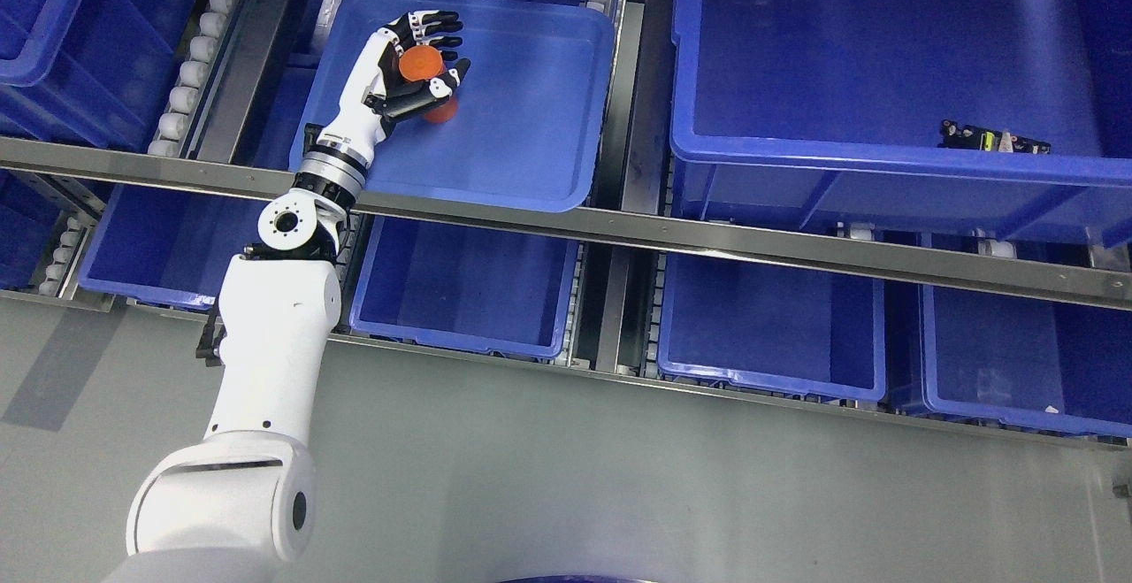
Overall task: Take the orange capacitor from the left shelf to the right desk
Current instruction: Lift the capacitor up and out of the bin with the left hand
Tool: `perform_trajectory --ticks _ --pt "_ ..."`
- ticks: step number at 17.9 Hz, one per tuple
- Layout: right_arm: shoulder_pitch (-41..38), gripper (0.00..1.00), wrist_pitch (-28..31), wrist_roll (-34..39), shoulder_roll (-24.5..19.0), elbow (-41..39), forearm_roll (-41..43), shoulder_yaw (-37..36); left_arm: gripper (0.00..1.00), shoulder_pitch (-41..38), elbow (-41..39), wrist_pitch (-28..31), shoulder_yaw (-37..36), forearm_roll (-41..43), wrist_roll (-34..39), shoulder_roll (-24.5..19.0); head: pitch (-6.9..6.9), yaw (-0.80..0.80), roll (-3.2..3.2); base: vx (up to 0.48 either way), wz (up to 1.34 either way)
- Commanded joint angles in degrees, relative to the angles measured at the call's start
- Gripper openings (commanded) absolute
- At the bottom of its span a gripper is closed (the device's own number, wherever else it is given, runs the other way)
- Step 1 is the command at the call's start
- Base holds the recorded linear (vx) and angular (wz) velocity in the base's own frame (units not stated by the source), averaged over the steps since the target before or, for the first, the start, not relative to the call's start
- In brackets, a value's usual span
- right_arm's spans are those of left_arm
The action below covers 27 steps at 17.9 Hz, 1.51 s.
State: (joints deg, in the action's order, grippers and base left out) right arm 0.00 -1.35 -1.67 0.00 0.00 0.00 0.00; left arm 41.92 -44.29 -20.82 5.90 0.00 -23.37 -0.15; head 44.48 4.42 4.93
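So we're at the grab step: the left hand [423, 61] is reaching into the shallow blue tray [531, 149] on the shelf, with its fingers [435, 27] curled around the far side of the orange capacitor [421, 62] and the thumb pressed across its near side, so it looks like it's gripping the thing. The capacitor sits right in the palm, though I can't tell if its bottom end is off the tray floor yet. Next move, I'd guess, is a straight lift clear of the tray rim nearest the wrist, then swinging it off to the right toward the desk, which isn't in view.
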Motion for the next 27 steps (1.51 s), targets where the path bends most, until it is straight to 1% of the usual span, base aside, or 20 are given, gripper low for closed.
perform_trajectory --ticks 1,6,8,10,13,19,22,25,27 --pt "-1.1 1.00 -0.1 0.0 1.0 -1.0 -0.2 -0.7 0.00 -0.3 0.1 -0.5 0.9 -0.4 -0.1 -0.9 0.00 0.00 0.00 0.000 0.00" --pt "-1.1 1.00 0.0 0.0 1.0 -1.0 -0.2 -0.7 0.00 -0.8 -0.2 -1.2 1.0 -0.6 -0.1 -0.9 0.00 0.00 0.00 0.000 0.00" --pt "-1.1 1.00 0.0 0.0 1.0 -1.0 -0.2 -0.7 0.00 -0.4 -2.6 -2.0 0.9 -1.8 -0.1 -0.9 0.00 0.00 0.00 0.000 0.00" --pt "-1.1 1.00 -0.1 0.0 1.0 -1.0 -0.2 -0.7 0.00 -0.3 -6.8 -2.0 0.3 -3.2 -0.1 -0.9 0.00 0.00 0.00 0.000 0.00" --pt "-1.1 1.00 0.0 0.0 1.0 -1.0 -0.2 -0.7 0.00 -0.3 -16.0 -1.9 -1.7 -6.9 0.0 -0.9 0.00 0.00 0.00 0.000 0.00" --pt "-1.1 1.00 -0.1 0.0 1.0 -1.0 -0.2 -0.7 0.00 -1.4 -31.2 -1.9 -2.2 -7.4 0.2 -0.9 0.00 0.00 0.00 0.000 0.00" --pt "-1.1 1.00 0.0 0.0 1.0 -1.0 -0.2 -0.7 0.00 -5.6 -39.1 -2.1 -3.9 -7.4 0.5 -0.9 0.00 0.00 0.00 0.000 0.00" --pt "-1.1 1.00 -0.1 0.0 1.0 -1.0 -0.2 -0.7 0.00 -12.4 -46.2 -3.3 -4.1 -7.4 1.3 -0.9 0.00 0.00 0.00 0.000 0.00" --pt "-1.1 1.00 0.0 0.0 1.0 -1.0 -0.2 -0.7 0.00 -14.8 -50.4 -3.2 -4.1 -7.4 5.8 -0.9 0.00 0.00 0.00 0.000 0.00"
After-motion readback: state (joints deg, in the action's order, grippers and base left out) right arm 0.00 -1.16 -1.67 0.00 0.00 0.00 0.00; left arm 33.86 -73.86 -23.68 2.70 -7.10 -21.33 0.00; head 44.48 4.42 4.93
